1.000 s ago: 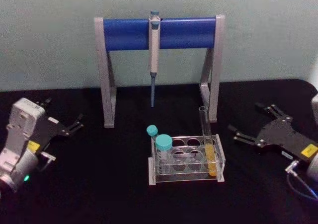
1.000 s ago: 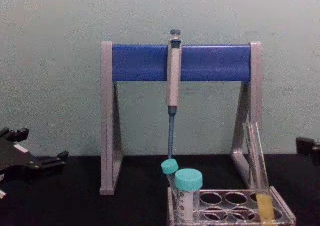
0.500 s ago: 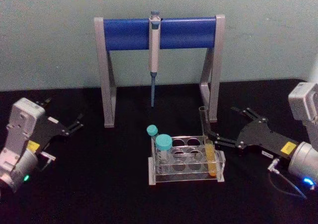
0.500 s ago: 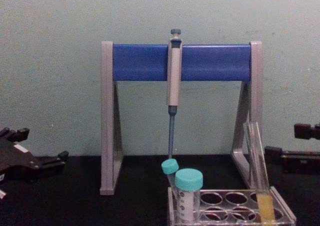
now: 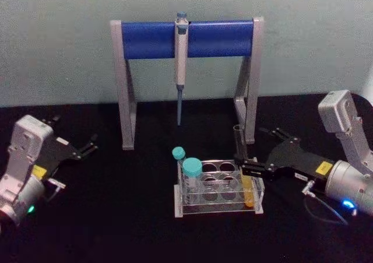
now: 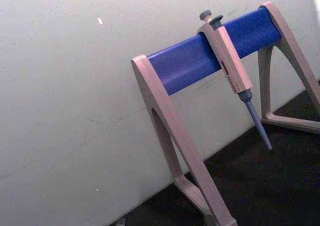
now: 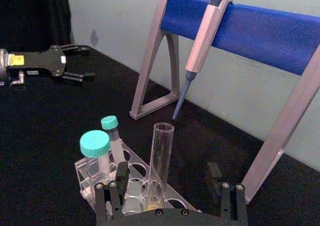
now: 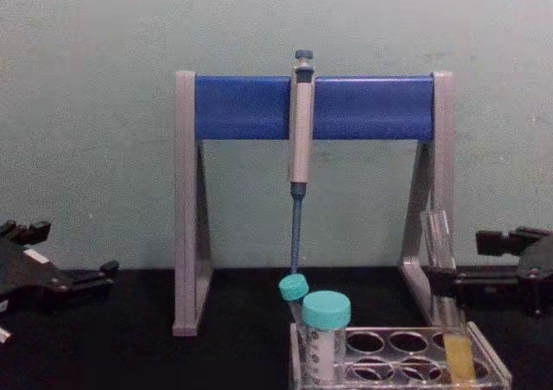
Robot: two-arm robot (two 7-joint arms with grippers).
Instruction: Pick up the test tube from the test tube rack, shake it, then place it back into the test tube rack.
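one test tube (image 5: 239, 141) upright in test tube rack (image 5: 217, 210), right gripper (image 5: 250, 151) spread around it, left gripper (image 7: 91, 62) spread, parked

Lab: pipette stand (image 5: 148, 39), test tube rack (image 5: 217, 201)

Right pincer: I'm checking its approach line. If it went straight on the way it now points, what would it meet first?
Most likely the test tube at the right end of the test tube rack. The right pincer is open, with the tube's upper part between its fingers, though exact depth is unclear.
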